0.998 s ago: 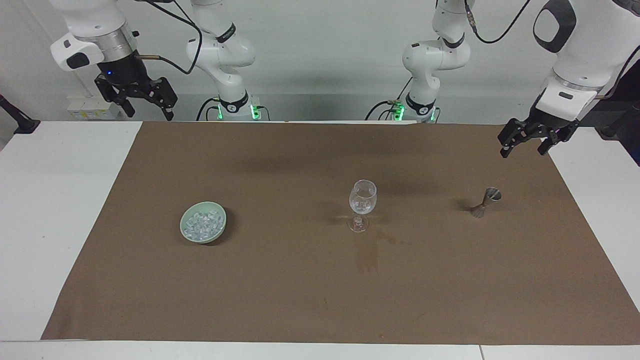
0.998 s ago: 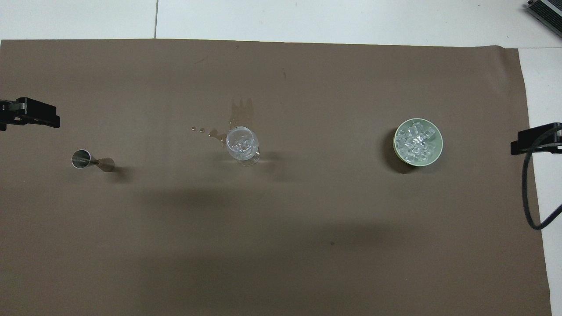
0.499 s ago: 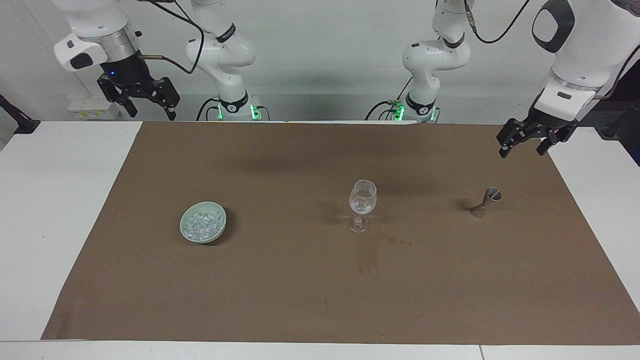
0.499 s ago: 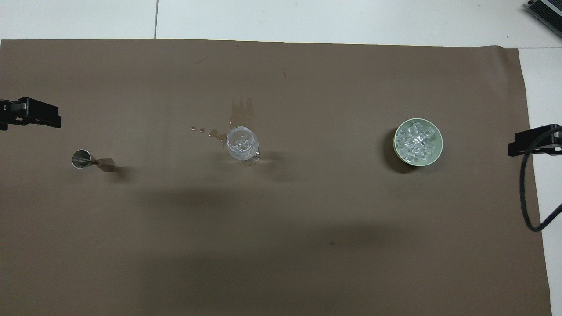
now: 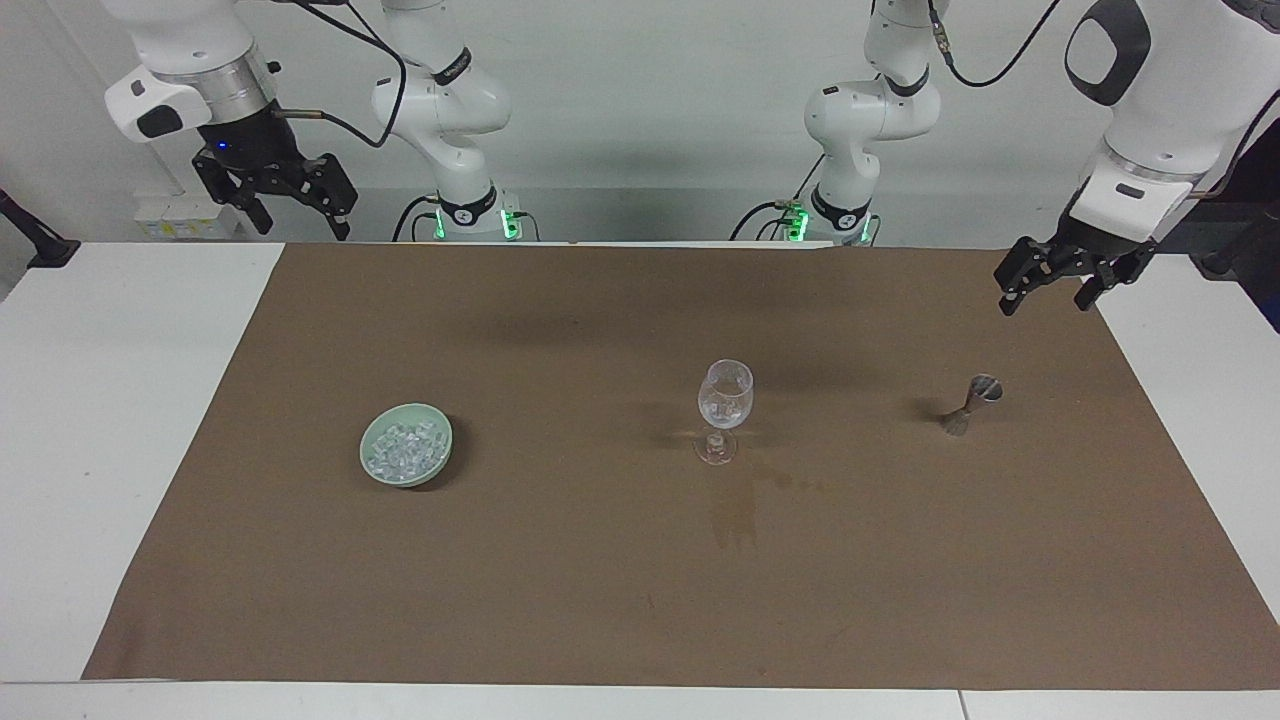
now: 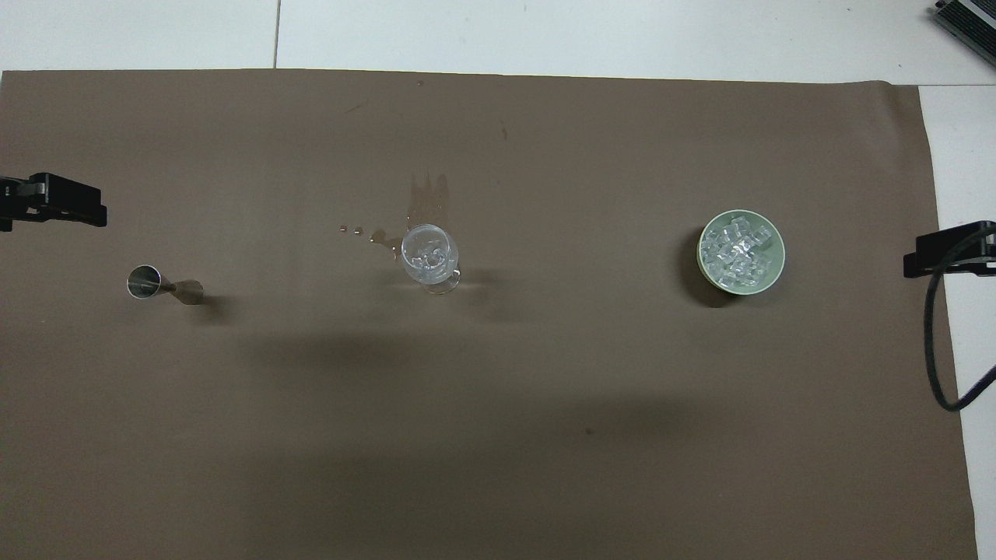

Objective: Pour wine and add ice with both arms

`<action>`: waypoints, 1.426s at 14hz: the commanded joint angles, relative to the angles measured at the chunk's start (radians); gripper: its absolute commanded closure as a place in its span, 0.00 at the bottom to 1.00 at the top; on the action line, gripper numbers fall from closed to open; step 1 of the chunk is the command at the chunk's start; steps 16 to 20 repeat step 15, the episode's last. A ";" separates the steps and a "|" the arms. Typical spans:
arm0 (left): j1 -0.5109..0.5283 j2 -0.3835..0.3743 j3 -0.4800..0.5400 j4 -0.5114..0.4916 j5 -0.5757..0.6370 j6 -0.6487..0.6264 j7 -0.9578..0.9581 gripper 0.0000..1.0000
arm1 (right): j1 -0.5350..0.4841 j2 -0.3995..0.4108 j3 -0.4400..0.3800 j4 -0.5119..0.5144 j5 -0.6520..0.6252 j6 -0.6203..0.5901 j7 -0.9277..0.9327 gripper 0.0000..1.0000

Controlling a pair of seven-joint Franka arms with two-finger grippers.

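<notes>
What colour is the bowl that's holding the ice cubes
Pale green bowl, clearest in the overhead view; the ice inside looks clear to whitish.

We see the ice (image 5: 404, 448) as a heap of small clear cubes in a pale green bowl (image 5: 443, 452) toward the right arm's end of the table. A few more cubes sit in the upright wine glass (image 5: 725, 403) at the middle. Our left gripper (image 5: 1046, 285) and right gripper (image 5: 290, 206) hang open, empty, above the table's ends.
</notes>
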 commanded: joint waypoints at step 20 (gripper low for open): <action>0.002 0.008 -0.002 0.013 -0.004 -0.001 -0.005 0.00 | -0.034 -0.028 -0.003 -0.038 0.025 0.015 -0.025 0.00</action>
